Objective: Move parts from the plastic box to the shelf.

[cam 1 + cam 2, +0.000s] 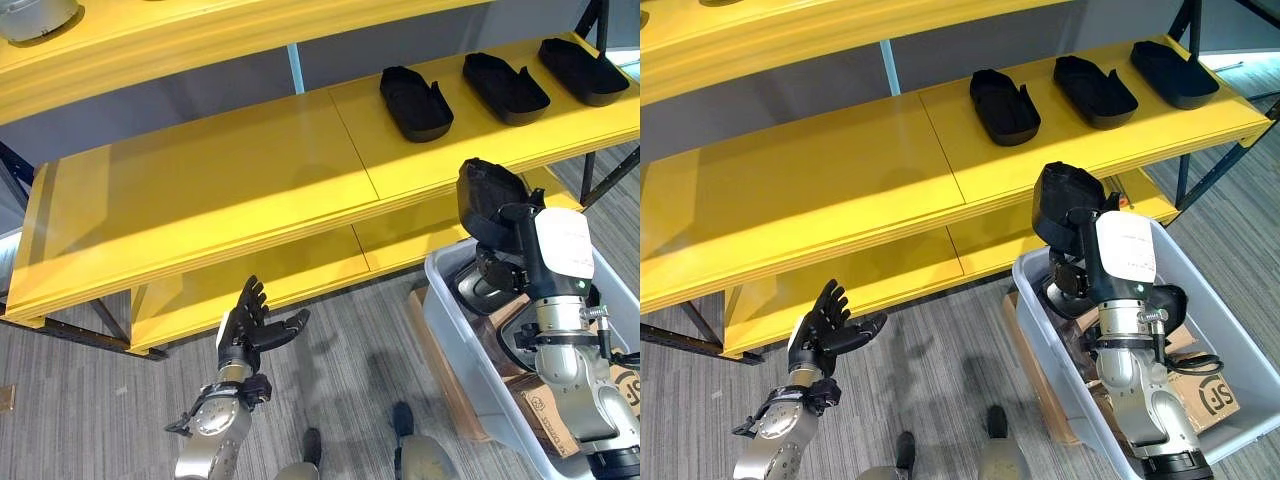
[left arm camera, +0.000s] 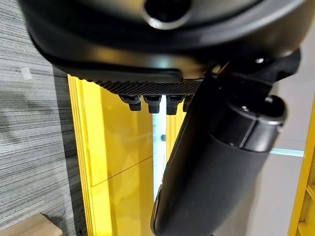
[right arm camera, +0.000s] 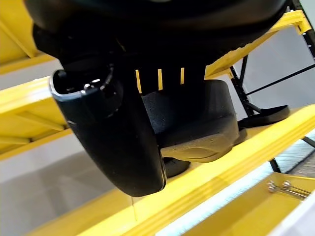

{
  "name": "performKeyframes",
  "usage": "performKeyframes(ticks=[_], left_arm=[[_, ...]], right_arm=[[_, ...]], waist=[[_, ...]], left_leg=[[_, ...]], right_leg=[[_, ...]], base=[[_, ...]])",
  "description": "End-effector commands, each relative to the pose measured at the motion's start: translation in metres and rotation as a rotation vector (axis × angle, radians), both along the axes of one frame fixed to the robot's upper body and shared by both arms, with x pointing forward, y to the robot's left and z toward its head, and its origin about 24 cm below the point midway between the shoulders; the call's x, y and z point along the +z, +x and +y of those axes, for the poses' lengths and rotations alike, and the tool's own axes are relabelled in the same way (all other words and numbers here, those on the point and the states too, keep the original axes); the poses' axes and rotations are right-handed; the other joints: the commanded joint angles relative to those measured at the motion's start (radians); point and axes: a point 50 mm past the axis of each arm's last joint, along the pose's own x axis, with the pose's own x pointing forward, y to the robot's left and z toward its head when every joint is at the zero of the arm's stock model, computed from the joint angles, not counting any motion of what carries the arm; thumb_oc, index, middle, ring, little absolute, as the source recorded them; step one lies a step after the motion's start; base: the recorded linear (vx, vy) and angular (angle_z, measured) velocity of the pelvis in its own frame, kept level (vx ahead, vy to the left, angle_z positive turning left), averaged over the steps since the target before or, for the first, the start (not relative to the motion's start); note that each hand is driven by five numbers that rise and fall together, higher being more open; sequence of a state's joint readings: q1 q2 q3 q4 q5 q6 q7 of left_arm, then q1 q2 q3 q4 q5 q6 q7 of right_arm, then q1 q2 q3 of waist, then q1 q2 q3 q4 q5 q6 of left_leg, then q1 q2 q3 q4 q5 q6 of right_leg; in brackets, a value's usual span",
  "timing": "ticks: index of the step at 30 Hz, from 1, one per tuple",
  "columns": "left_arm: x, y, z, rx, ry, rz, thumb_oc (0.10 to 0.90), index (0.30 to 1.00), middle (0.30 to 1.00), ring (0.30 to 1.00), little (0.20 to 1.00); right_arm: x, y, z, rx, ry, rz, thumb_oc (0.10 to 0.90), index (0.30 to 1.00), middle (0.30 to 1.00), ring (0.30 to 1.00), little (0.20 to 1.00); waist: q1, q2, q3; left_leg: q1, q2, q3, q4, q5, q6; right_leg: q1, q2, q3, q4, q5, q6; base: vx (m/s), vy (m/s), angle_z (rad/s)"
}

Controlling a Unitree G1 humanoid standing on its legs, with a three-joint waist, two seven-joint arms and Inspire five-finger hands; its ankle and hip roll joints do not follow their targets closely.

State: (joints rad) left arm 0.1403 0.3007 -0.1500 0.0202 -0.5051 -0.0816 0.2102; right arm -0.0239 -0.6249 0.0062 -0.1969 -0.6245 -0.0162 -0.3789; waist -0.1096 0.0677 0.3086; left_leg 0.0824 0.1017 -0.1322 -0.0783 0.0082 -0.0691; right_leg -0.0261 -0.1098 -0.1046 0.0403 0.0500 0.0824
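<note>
While your right hand (image 1: 1080,262) grips the black foam part (image 1: 1068,205), lift it clear of the grey plastic box (image 1: 1240,330) — set it flat on the yellow shelf (image 1: 840,170), left of the three there; left hand (image 1: 825,325) hangs open, empty.

A workshop storeroom: yellow shelving (image 1: 200,190) on grey carpet (image 1: 80,400).

The shelf (image 1: 220,190) is bright yellow on dark metal legs. Three matte black parts (image 1: 415,102) lie on it, and the part (image 1: 1068,208) in the dark right hand (image 1: 1080,262) is the same black. The plastic box (image 1: 1035,300) is pale translucent grey, with brown cardboard (image 1: 1200,390) inside. The floor (image 1: 80,400) is grey with fine streaks. The left hand (image 1: 255,325) is black.
</note>
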Motion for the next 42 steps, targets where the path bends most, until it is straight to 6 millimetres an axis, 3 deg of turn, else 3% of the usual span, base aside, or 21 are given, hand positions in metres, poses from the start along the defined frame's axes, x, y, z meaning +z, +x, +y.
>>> performKeyframes(ticks=[1, 7, 14, 16, 17, 18, 19, 21, 23, 24, 26, 27, 29, 30, 33, 37, 38, 42], left_arm=[[0.036, 0.003, 0.016, 0.02, 0.059, -0.191, 0.9, 1.0, 1.0, 1.0, 1.0], [0.04, 0.004, 0.017, 0.017, 0.065, -0.209, 0.9, 1.0, 1.0, 1.0, 1.0], [0.044, 0.006, 0.018, 0.022, 0.059, -0.22, 0.9, 1.0, 1.0, 1.0, 1.0], [0.042, 0.006, 0.019, 0.034, 0.039, -0.211, 0.9, 1.0, 1.0, 1.0, 1.0], [0.042, 0.006, 0.019, 0.034, 0.039, -0.211, 0.9, 1.0, 1.0, 1.0, 1.0], [0.041, 0.006, 0.018, 0.033, 0.033, -0.209, 0.9, 1.0, 1.0, 1.0, 1.0], [0.041, 0.007, 0.015, 0.026, 0.004, -0.204, 0.9, 1.0, 1.0, 1.0, 1.0], [0.039, 0.006, 0.013, 0.016, -0.002, -0.192, 0.9, 1.0, 1.0, 1.0, 1.0], [0.035, 0.005, 0.012, 0.002, -0.004, -0.169, 0.9, 1.0, 1.0, 1.0, 1.0], [0.034, 0.004, 0.012, -0.004, -0.007, -0.165, 0.9, 1.0, 1.0, 1.0, 1.0], [0.033, 0.003, 0.011, -0.026, 0.009, -0.16, 0.9, 1.0, 1.0, 1.0, 1.0], [0.033, 0.004, 0.01, -0.028, 0.008, -0.16, 0.9, 1.0, 1.0, 1.0, 1.0], [0.034, 0.005, 0.008, -0.045, 0.027, -0.166, 0.9, 1.0, 1.0, 1.0, 1.0], [0.033, 0.005, 0.008, -0.045, 0.029, -0.165, 0.9, 1.0, 1.0, 1.0, 1.0], [0.034, 0.004, 0.007, -0.041, 0.019, -0.173, 0.9, 1.0, 1.0, 1.0, 1.0], [0.042, 0.007, 0.008, -0.046, 0.043, -0.209, 0.9, 1.0, 1.0, 1.0, 1.0], [0.044, 0.009, 0.006, -0.054, 0.039, -0.218, 0.9, 1.0, 1.0, 1.0, 1.0], [0.055, 0.018, 0.006, -0.062, 0.055, -0.265, 0.9, 1.0, 1.0, 1.0, 1.0]], right_arm=[[0.062, 0.0, 0.019, 0.104, -0.032, -0.346, 0.4, 0.3, 0.3, 0.3, 0.3], [0.065, 0.003, 0.022, 0.116, -0.045, -0.353, 0.4, 0.3, 0.3, 0.3, 0.3], [0.074, 0.006, 0.023, 0.131, -0.087, -0.381, 0.4, 0.3, 0.3, 0.3, 0.3], [0.075, 0.006, 0.024, 0.142, -0.092, -0.387, 0.4, 0.3, 0.3, 0.3, 0.3], [0.075, 0.006, 0.023, 0.142, -0.092, -0.388, 0.4, 0.3, 0.3, 0.3, 0.3], [0.076, 0.006, 0.023, 0.144, -0.091, -0.387, 0.4, 0.3, 0.3, 0.3, 0.3], [0.077, 0.005, 0.022, 0.151, -0.084, -0.389, 0.4, 0.3, 0.3, 0.3, 0.3], [0.077, 0.002, 0.018, 0.134, -0.087, -0.392, 0.4, 0.3, 0.3, 0.3, 0.3], [0.074, -0.002, 0.011, 0.096, -0.094, -0.379, 0.4, 0.3, 0.3, 0.3, 0.3], [0.072, -0.005, 0.004, 0.064, -0.099, -0.371, 0.4, 0.3, 0.3, 0.3, 0.3], [0.07, -0.008, -0.001, 0.044, -0.105, -0.366, 0.4, 0.3, 0.3, 0.3, 0.3], [0.07, -0.009, -0.001, 0.042, -0.106, -0.366, 0.4, 0.3, 0.3, 0.3, 0.3], [0.068, -0.01, -0.001, 0.045, -0.116, -0.362, 0.4, 0.3, 0.3, 0.3, 0.3], [0.066, -0.009, -0.001, 0.04, -0.119, -0.352, 0.4, 0.3, 0.3, 0.3, 0.3], [0.063, -0.011, -0.004, 0.029, -0.126, -0.334, 0.4, 0.3, 0.3, 0.3, 0.3], [0.059, -0.012, -0.001, 0.032, -0.123, -0.313, 0.4, 0.3, 0.3, 0.3, 0.3], [0.059, -0.011, 0.0, 0.034, -0.113, -0.311, 0.4, 0.3, 0.3, 0.3, 0.3], [0.061, -0.005, 0.011, 0.066, -0.071, -0.336, 0.4, 0.3, 0.3, 0.3, 0.3]], waist=[[0.015, -0.029, -0.168], [0.016, -0.018, -0.161], [0.01, -0.02, -0.159], [0.022, -0.038, -0.154], [0.02, -0.038, -0.153], [0.031, -0.046, -0.144], [0.062, -0.083, -0.098], [0.061, -0.1, -0.069], [0.056, -0.103, -0.054], [0.05, -0.096, -0.055], [0.061, -0.084, -0.049], [0.062, -0.087, -0.051], [0.082, -0.071, -0.05], [0.092, -0.068, -0.058], [0.097, -0.064, -0.08], [0.115, -0.062, -0.136], [0.115, -0.066, -0.142], [0.111, -0.114, -0.162]], left_leg=[[0.115, 0.019, 0.079, 0.017, -0.108, 0.016], [0.11, 0.02, 0.077, 0.003, -0.098, 0.012], [0.094, 0.082, 0.077, 0.08, -0.105, -0.011], [0.039, 0.109, 0.064, 0.23, -0.002, -0.031], [0.032, 0.109, 0.059, 0.239, -0.003, -0.032], [-0.005, 0.104, 0.044, 0.311, 0.051, -0.03], [-0.133, 0.046, -0.006, 0.556, 0.143, 0.0], [-0.228, 0.018, -0.001, 0.698, 0.151, 0.028], [-0.319, 0.049, 0.07, 0.657, 0.123, 0.021], [-0.338, 0.089, 0.122, 0.57, 0.115, 0.002], [-0.383, 0.104, 0.15, 0.365, 0.155, -0.028], [-0.371, 0.1, 0.153, 0.34, 0.167, -0.03], [-0.395, 0.098, 0.171, 0.062, 0.241, -0.055], [-0.396, 0.099, 0.163, 0.001, 0.25, -0.059], [-0.403, 0.114, 0.189, -0.002, 0.268, -0.082], [-0.35, 0.12, 0.193, 0.004, 0.3, -0.086], [-0.354, 0.111, 0.193, 0.039, 0.288, -0.079], [-0.434, 0.039, 0.228, 0.258, 0.128, -0.004]], right_leg=[[-0.128, -0.018, 0.069, 0.094, -0.05, 0.062], [-0.147, -0.02, 0.068, 0.127, -0.069, 0.057], [-0.17, 0.035, 0.056, 0.236, -0.157, 0.013], [-0.125, 0.076, 0.05, 0.218, -0.179, -0.024], [-0.124, 0.076, 0.047, 0.214, -0.176, -0.026], [-0.103, 0.082, 0.048, 0.205, -0.176, -0.04], [-0.05, 0.087, 0.046, 0.167, -0.171, -0.081], [-0.026, 0.089, 0.031, 0.153, -0.176, -0.101], [0.001, 0.077, 0.003, 0.15, -0.194, -0.106], [0.021, 0.074, -0.019, 0.146, -0.212, -0.1], [0.038, 0.079, -0.033, 0.139, -0.22, -0.085], [0.039, 0.075, -0.033, 0.138, -0.221, -0.086], [0.086, 0.092, -0.033, 0.141, -0.26, -0.063], [0.115, 0.089, -0.021, 0.134, -0.278, -0.054], [0.18, 0.075, 0.002, 0.106, -0.303, -0.041], [0.261, 0.015, 0.059, 0.049, -0.31, -0.012], [0.273, -0.005, 0.057, 0.038, -0.303, 0.0], [0.243, -0.113, 0.071, 0.034, -0.218, 0.057]], base=[[0.0, 0.0, 0.0], [0.0, -0.02, 0.02], [0.04, -0.167, 0.07], [0.07, -0.276, 0.17], [0.03, -0.174, 0.31], [-0.01, -0.33, 0.39], [-0.02, -0.384, 0.38], [-0.03, -0.289, 0.47], [0.08, -0.118, 0.6], [0.17, 0.004, 0.75], [0.2, 0.047, 0.79], [0.2, 0.048, 0.65], [0.39, 0.106, 0.38], [0.36, 0.108, 0.09], [0.35, 0.147, -0.37], [0.52, 0.307, -0.6], [0.29, 0.213, -0.72], [0.36, 0.335, -0.42]])
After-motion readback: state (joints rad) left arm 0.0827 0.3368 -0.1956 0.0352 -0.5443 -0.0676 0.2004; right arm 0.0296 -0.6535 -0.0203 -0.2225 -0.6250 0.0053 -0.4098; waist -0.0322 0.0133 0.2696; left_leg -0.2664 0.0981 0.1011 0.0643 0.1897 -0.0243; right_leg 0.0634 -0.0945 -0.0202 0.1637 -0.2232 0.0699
